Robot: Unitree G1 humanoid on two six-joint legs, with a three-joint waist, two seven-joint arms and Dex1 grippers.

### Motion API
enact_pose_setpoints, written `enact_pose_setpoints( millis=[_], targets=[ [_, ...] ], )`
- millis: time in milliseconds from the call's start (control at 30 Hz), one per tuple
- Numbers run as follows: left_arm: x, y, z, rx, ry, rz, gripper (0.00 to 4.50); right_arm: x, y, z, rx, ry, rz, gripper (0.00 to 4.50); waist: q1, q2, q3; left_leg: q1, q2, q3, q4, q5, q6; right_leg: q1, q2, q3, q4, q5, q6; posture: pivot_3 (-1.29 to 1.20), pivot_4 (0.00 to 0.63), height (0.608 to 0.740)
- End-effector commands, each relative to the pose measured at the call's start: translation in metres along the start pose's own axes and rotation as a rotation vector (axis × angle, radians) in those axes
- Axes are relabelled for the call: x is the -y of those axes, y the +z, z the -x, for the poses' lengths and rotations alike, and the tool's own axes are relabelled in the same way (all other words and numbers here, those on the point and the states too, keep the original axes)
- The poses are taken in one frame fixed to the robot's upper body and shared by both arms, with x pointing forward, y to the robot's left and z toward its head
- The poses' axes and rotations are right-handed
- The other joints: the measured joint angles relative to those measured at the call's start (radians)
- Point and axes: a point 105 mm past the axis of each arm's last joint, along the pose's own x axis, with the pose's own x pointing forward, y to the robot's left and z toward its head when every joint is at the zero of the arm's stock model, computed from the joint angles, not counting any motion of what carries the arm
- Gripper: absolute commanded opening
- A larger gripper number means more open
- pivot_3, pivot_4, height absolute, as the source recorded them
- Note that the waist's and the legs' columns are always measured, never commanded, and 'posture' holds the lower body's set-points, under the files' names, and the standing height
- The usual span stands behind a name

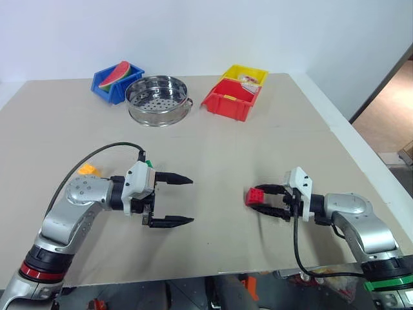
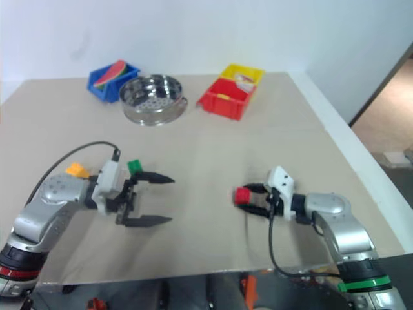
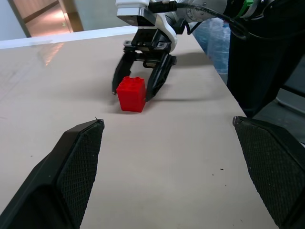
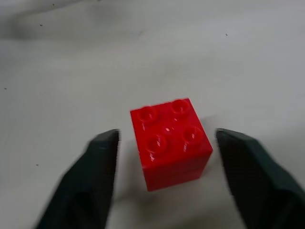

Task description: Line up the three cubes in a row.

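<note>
L gripper [image 1: 175, 200] sat nearest the camera, fingers spread wide, nothing between them, hovering level over bare table [image 1: 258, 148] and pointing toward the R side, prob. parked there to leave the other arm room.

R gripper [image 1: 268, 200] was low on the table w/ the red cube [image 1: 255, 196] between its fingers. In the R wrist view gaps showed on both sides of the cube, so jaws straddled it at a narrowish spread, not yet pinching; cube sat flat, studs up. Judged: a grasp about to close, so red can be carried toward the others.

Green cube [image 2: 135, 166] lay just behind the L gripper, mostly hidden by the wrist in the left eye view. Orange-yellow cube [image 2: 77, 170] lay left of it, part-covered by the L arm. Those two were near each other; red well apart, so no row yet.

Far side: steamer pot [image 1: 157, 99], blue bin [image 1: 116, 82] w/ a watermelon slice, red and yellow bins; their contents too small to make out.
</note>
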Motion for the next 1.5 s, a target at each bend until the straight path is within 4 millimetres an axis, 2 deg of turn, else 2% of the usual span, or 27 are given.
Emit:
enact_pose_setpoints(
  millis=[33,67,167,300,400,567,767,867,1100,1167,1367,1500],
  targets=[
    [0.001,0.010,0.001,0.003,0.022,-0.035,4.50,0.004,0.009,0.000,0.023,-0.005,0.047,1.62,0.000,0.000,0.000,0.000,0.000,0.000,0.000,0.000,0.000,0.000,0.000,0.000,0.000,0.000,0.000,0.00,0.150,0.740],
    [0.001,0.010,0.001,0.003,0.028,-0.034,4.50,0.004,0.009,-0.001,0.023,-0.006,0.051,1.27,0.000,0.000,0.000,0.000,0.000,0.000,0.000,0.000,0.000,0.000,0.000,0.000,0.000,0.000,0.000,0.00,0.150,0.740],
    [0.001,0.011,0.002,0.001,0.052,-0.031,4.50,0.006,0.012,-0.001,0.029,0.002,0.079,1.24,0.000,0.000,0.000,0.000,0.000,0.000,0.000,0.000,0.000,0.000,0.000,0.000,0.000,0.000,0.000,0.00,0.150,0.740],
    [0.000,0.011,0.006,0.004,0.123,-0.006,4.50,0.010,0.033,-0.006,0.050,0.061,0.133,1.24,-0.002,0.000,0.000,0.001,0.000,0.000,0.000,0.000,0.000,0.000,0.000,0.001,0.000,0.001,0.000,0.00,0.150,0.740],
    [0.004,0.004,0.016,-0.015,0.179,0.034,4.50,0.006,0.057,-0.020,0.074,0.175,0.204,1.24,-0.012,0.000,0.000,0.002,0.000,0.001,0.000,0.000,0.000,0.000,0.000,0.002,0.001,0.001,0.000,0.00,0.150,0.740],
    [0.010,-0.010,0.032,-0.064,0.241,0.075,4.50,-0.005,0.073,-0.051,0.073,0.336,0.266,1.24,-0.018,0.000,0.000,0.003,0.003,-0.001,0.000,0.000,0.000,0.001,0.003,0.001,0.001,0.000,-0.002,0.00,0.150,0.740],
    [0.010,-0.018,0.046,-0.091,0.334,0.094,4.50,-0.007,0.065,-0.077,0.031,0.407,0.285,1.24,-0.015,0.000,0.000,0.002,0.003,-0.001,0.000,0.000,0.000,0.000,0.003,0.000,0.001,0.001,-0.003,0.00,0.150,0.740],
    [0.014,-0.020,0.051,-0.106,0.350,0.096,4.50,-0.005,0.059,-0.081,0.011,0.424,0.293,1.24,-0.016,0.000,0.000,0.002,0.002,0.001,0.000,0.000,0.000,0.000,0.001,0.001,0.001,0.001,-0.003,0.00,0.150,0.740],
    [0.013,-0.017,0.048,-0.096,0.364,0.092,4.50,-0.002,0.048,-0.086,-0.030,0.449,0.266,1.24,-0.016,0.000,0.000,0.002,0.002,0.001,0.000,0.000,0.000,0.000,0.001,0.001,0.001,0.001,-0.003,0.00,0.150,0.740],
    [0.011,-0.017,0.048,-0.092,0.376,0.097,4.50,0.000,0.044,-0.087,-0.054,0.450,0.263,2.28,-0.016,0.000,0.000,0.003,0.002,0.001,0.000,0.000,0.000,0.000,0.002,0.001,0.001,0.002,-0.003,0.00,0.150,0.740],
    [0.004,-0.021,0.054,-0.099,0.473,0.129,4.50,0.002,0.057,-0.086,0.001,0.420,0.257,4.33,-0.016,0.000,0.000,0.003,0.002,0.001,0.000,0.000,0.000,0.000,0.002,0.001,0.002,0.002,-0.004,0.00,0.150,0.740],
    [-0.012,-0.021,0.067,-0.077,0.676,0.146,4.50,0.001,0.077,-0.079,0.092,0.363,0.286,4.43,-0.016,0.000,0.000,0.003,0.003,0.001,-0.001,0.000,0.000,0.000,0.002,0.001,0.002,0.002,-0.004,0.00,0.150,0.740]
  ],
)
